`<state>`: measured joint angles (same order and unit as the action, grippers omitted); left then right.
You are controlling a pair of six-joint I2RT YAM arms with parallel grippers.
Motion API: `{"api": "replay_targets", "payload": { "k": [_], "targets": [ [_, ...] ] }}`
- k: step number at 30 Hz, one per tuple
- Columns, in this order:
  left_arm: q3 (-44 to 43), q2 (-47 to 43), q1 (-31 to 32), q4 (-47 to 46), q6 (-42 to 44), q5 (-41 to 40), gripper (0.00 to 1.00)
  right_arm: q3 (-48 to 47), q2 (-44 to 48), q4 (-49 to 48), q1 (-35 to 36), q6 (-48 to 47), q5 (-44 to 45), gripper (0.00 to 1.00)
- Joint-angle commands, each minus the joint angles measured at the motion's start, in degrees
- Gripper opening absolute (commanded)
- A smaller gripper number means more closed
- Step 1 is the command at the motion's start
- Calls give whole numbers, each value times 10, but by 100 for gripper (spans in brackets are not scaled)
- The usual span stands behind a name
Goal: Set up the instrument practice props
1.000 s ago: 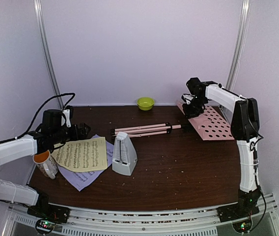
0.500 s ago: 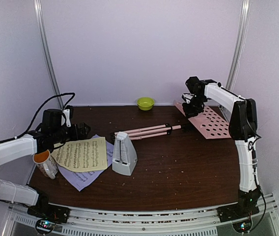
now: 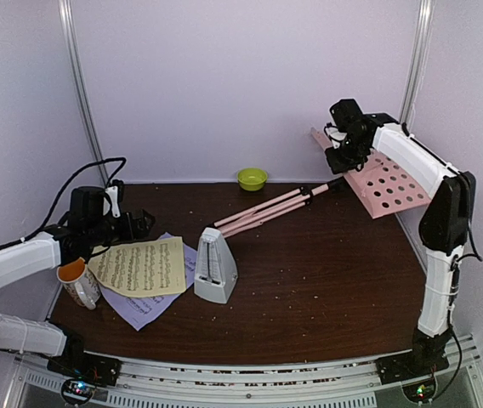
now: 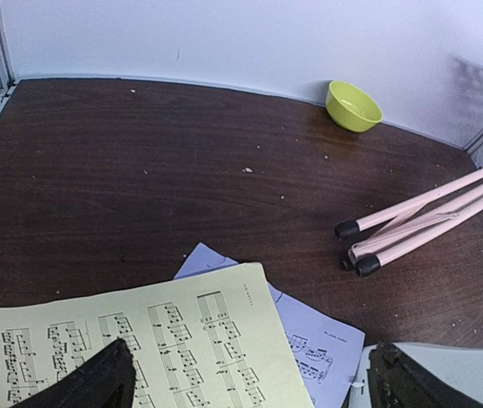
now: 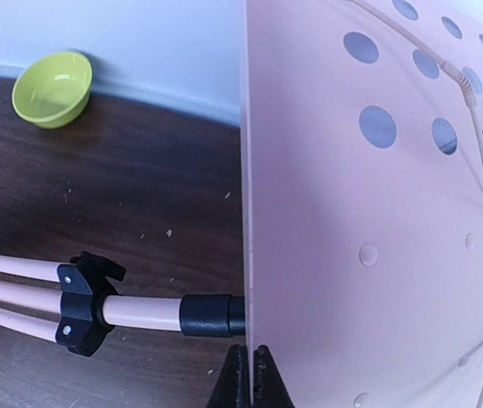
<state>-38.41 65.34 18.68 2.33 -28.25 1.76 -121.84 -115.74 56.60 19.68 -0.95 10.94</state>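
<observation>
My right gripper (image 3: pixel 337 158) is shut on the edge of the pink music stand's perforated desk (image 3: pixel 385 184) and holds it raised near the back right. The folded pink legs (image 3: pixel 267 209) slope down to the table. In the right wrist view the desk (image 5: pixel 377 204) fills the right half, its edge pinched between my fingertips (image 5: pixel 249 374). The yellow sheet (image 3: pixel 139 265) lies on the lavender sheet (image 3: pixel 144 306) at the front left. The pale-grey metronome (image 3: pixel 215 266) stands beside them. My left gripper (image 4: pixel 250 387) is open over the yellow sheet (image 4: pixel 139 340), holding nothing.
A white mug with an orange inside (image 3: pixel 78 282) stands by the left table edge, under my left arm. A lime-green bowl (image 3: pixel 252 178) sits at the back wall, also in the left wrist view (image 4: pixel 353 105). Crumbs dot the dark wooden table (image 3: pixel 326 272).
My right gripper has lifted the stand's desk up and to the right. The stand's legs have tilted, their desk end now off the table. The left arm has barely moved.
</observation>
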Motion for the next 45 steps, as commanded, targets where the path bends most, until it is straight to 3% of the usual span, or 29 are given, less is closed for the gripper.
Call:
{"api": "replay_targets", "payload": {
  "k": [1,11,18,27,35,45],
  "targets": [
    [-22,-26,-5,6,6,-12,98,10,120,-183,13,-91,180,0],
    [-53,-40,-5,44,38,-26,98,32,201,-301,68,-247,202,0],
    [-63,-38,1,29,41,5,98,121,263,-393,122,-385,216,0],
    [-94,-38,44,18,91,3,98,137,326,-412,158,-476,193,0],
    [-130,-22,140,-50,135,-28,95,166,380,-429,209,-544,183,0],
    [-229,154,321,-149,239,-142,83,238,429,-458,281,-602,203,0]
  ]
}}
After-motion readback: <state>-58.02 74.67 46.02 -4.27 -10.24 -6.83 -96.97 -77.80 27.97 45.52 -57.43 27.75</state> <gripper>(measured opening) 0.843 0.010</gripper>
